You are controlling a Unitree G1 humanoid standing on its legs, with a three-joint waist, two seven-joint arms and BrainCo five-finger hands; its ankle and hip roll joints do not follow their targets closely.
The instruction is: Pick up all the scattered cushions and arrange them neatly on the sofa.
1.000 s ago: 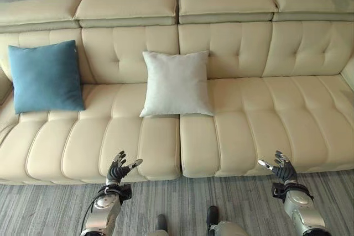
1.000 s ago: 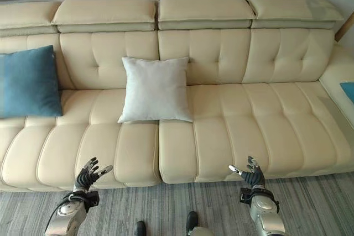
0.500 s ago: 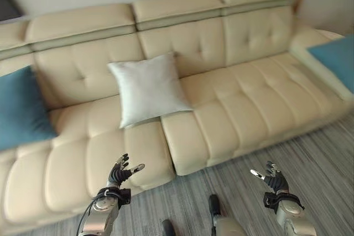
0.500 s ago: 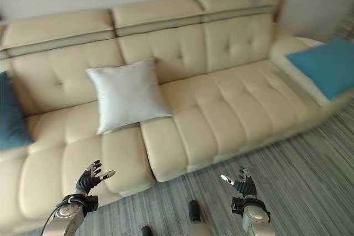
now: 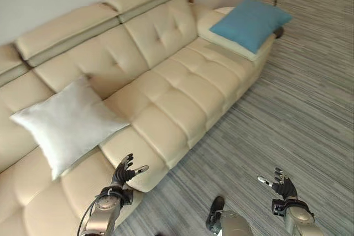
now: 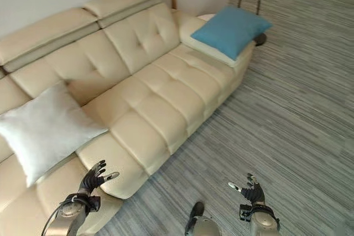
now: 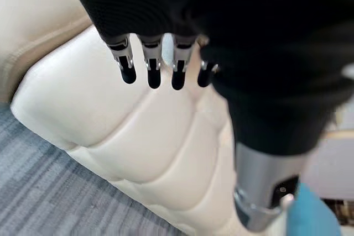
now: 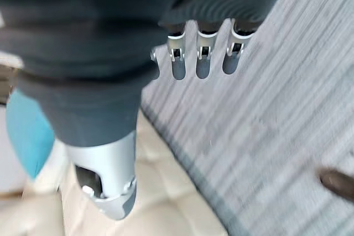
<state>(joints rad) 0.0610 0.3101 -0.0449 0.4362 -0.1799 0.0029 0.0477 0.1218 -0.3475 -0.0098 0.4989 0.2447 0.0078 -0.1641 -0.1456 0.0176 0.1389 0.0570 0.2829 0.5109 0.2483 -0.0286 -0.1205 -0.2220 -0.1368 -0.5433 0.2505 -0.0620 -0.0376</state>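
A long cream leather sofa (image 5: 166, 98) runs diagonally across the head views, its tufted backrest against the wall and its seat divided into padded sections. Its far end finishes in a low, wide armrest beside the grey striped carpet (image 5: 298, 109), which covers the floor to the robot's right and in front of it.

A white cushion (image 5: 63, 122) leans tilted against the backrest toward the robot's left, its lower corner resting on the seat. A blue cushion (image 5: 249, 23) lies flat on the sofa's far armrest, well apart from the white one, with a stretch of bare seat between them. The edge of a blue cushion also shows in both wrist views, past each arm.

The left hand (image 5: 123, 172) hovers above the front edge of the seat, near the white cushion but apart from it; its fingers (image 7: 152, 73) are straight and spread, the thumb held out to the side, and it holds nothing. The right hand (image 5: 282, 183) hangs over the carpet, clear of the sofa, with its fingers (image 8: 202, 62) likewise extended and relaxed, empty.
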